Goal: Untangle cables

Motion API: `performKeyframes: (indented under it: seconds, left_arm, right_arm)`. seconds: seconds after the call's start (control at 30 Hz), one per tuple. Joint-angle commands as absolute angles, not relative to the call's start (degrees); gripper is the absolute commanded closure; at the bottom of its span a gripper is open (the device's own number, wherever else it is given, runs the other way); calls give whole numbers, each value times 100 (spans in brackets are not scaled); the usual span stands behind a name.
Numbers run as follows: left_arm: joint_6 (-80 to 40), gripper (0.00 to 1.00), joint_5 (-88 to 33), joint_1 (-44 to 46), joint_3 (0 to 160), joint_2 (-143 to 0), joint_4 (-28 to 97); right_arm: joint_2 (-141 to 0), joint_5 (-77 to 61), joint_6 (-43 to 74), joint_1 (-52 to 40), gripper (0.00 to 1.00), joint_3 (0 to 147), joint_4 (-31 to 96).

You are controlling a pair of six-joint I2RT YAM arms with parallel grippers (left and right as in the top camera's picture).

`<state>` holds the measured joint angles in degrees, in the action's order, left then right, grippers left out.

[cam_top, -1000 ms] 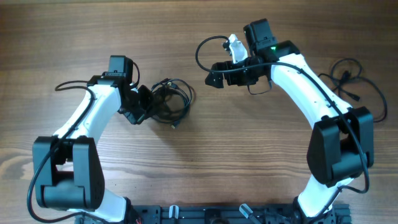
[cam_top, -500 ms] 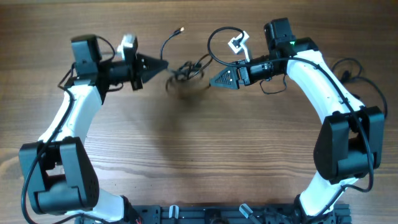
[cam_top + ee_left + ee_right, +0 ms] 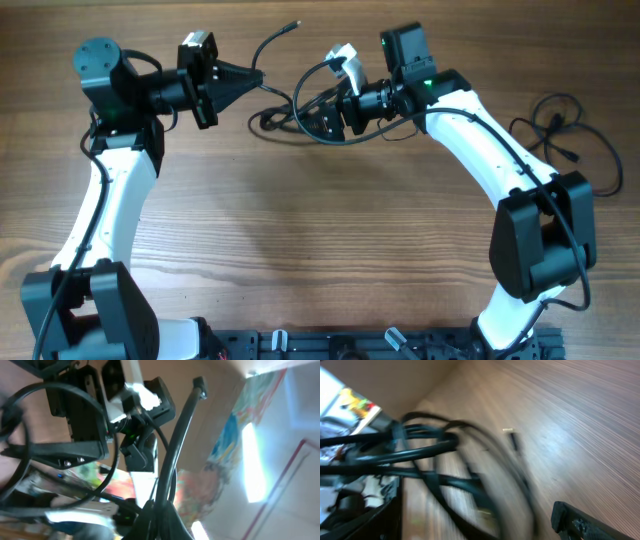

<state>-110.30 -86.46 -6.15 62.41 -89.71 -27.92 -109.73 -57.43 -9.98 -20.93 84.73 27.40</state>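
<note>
Bundle of cables (image 3: 285,118) has left its spot left of centre. It now hangs nearer the far edge, about mid-width. The left fingers (image 3: 238,79) were low beside the bundle a second ago. Now they sit up by the far edge, pointing right, pinched on one strand. That strand's plug end (image 3: 293,26) has swung out closer to the far edge. The right fingers (image 3: 572,521), earlier clear of the bundle, have pushed left into the loops, spread wide around them.
</note>
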Motion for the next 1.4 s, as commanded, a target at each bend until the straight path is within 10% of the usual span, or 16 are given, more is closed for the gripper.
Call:
performKeyframes:
  seconds: [0.0,0.43,0.5,0.53,0.57,0.87,1.17,1.37]
  left_arm:
    - [-12070,96,-8401,-731,6302,-8860,-2840]
    - [-12501,96,-8344,-749,6302,-8849,-3024]
    - [-12501,96,-8302,-749,6302,-8849,-3022]
    - [-12501,96,-8302,-749,6302,-8849,-3022]
    - [-12501,96,-8300,-779,6302,-8849,-3022]
    - [-10698,96,-8285,-2209,6300,-8851,-2436]
    - [-6326,96,-5673,-4036,6296,-8851,3361]
    - [-5146,96,-4348,-4703,6296,-8851,4300]
  right_arm:
    - [-11109,-6418,-1472,-2106,1,8473,2729]
    - [-11118,-4532,-1144,-2359,24,8473,2399]
    - [-11118,-4294,-1142,-2427,44,8473,2335]
    - [-11118,-4058,-1135,-2432,81,8473,2316]
    - [-11118,-3802,-996,-2408,96,8473,2311]
    - [-11118,-1881,12,-128,96,8473,3865]
    - [-11118,-1940,620,1846,96,8473,3422]
    - [-11118,-2711,683,2171,96,8473,2939]
